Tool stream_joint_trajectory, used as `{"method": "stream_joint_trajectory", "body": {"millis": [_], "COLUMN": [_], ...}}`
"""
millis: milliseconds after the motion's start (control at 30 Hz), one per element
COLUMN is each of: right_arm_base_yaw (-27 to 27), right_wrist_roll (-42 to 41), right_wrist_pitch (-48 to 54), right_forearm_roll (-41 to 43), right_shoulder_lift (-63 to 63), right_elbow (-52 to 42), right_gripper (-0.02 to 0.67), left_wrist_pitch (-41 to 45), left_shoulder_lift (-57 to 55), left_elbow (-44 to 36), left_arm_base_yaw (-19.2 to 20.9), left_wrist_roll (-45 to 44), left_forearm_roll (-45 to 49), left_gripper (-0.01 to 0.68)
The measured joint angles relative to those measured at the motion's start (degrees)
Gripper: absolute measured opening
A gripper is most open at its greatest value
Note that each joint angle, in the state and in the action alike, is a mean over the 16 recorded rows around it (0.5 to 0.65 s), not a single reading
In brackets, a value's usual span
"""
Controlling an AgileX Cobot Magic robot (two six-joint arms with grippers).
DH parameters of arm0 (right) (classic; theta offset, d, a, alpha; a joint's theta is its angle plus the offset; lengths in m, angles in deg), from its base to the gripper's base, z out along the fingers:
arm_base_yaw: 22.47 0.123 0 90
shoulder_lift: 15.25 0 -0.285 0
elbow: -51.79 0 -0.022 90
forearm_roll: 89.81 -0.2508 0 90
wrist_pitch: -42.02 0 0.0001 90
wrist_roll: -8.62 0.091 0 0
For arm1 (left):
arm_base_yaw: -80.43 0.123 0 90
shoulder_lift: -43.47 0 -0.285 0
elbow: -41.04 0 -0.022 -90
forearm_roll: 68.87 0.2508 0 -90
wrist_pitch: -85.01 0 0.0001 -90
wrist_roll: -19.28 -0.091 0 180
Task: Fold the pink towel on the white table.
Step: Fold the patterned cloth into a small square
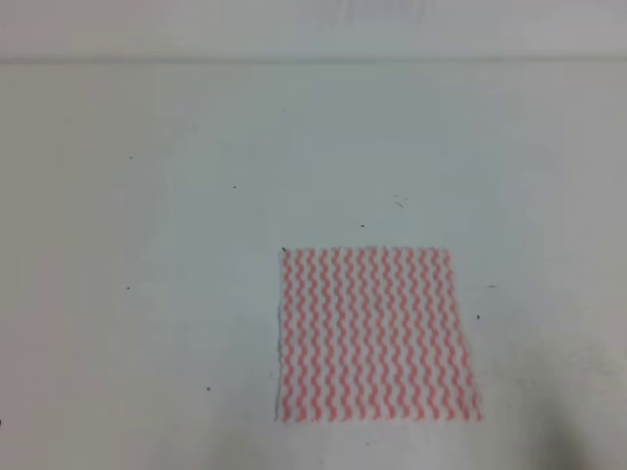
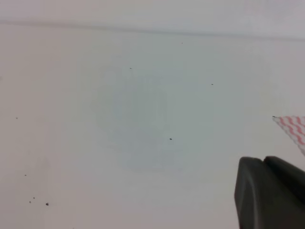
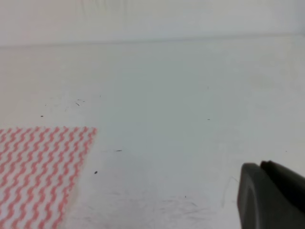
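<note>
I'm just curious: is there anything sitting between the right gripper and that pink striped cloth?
No. The right wrist view shows only bare white table with tiny dark specks between the right gripper and the pink towel.

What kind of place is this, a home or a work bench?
Probably a lab bench for robot tests, not a home: a bare white table with small specks, one pink towel spread flat, and dark gripper parts at the wrist views' edges.
</note>
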Motion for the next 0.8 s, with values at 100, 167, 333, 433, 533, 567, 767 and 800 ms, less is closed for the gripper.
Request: {"method": "stream_joint_trajectory", "body": {"millis": [100, 167, 333, 433, 533, 567, 767, 800], "right_arm_base_yaw": [0.0, 0.0, 0.0, 0.0, 0.0, 0.0, 0.0, 0.0], "right_wrist_roll": [0.0, 0.0, 0.0, 0.0, 0.0, 0.0, 0.0, 0.0], "right_wrist_pitch": [0.0, -0.1, -0.3, -0.5, -0.5, -0.5, -0.4, -0.4], "right_forearm_roll": [0.0, 0.0, 0.0, 0.0, 0.0, 0.0, 0.0, 0.0], "right_shoulder_lift": [0.0, 0.1, 0.7, 1.1, 1.1, 1.1, 0.9, 0.9], "right_elbow": [0.1, 0.0, -0.5, -0.8, -0.7, -0.7, -0.5, -0.5], "right_gripper": [-0.021, -0.021, -0.020, -0.020, -0.019, -0.020, -0.021, -0.021], "left_wrist_pitch": [-0.1, -0.1, 0.0, 0.0, -0.1, -0.1, 0.0, 0.0], "left_shoulder_lift": [0.1, 0.2, 0.0, 0.1, 0.2, 0.2, 0.2, 0.2], "left_elbow": [-0.1, -0.1, 0.0, -0.1, -0.2, -0.2, -0.2, -0.2], "left_arm_base_yaw": [0.0, 0.0, 0.0, 0.0, 0.0, 0.0, 0.0, 0.0], "left_wrist_roll": [0.0, 0.0, 0.0, 0.0, 0.0, 0.0, 0.0, 0.0], "left_forearm_roll": [0.0, 0.0, 0.0, 0.0, 0.0, 0.0, 0.0, 0.0], "left_gripper": [-0.004, -0.004, -0.004, -0.004, -0.004, -0.004, -0.005, -0.005]}}
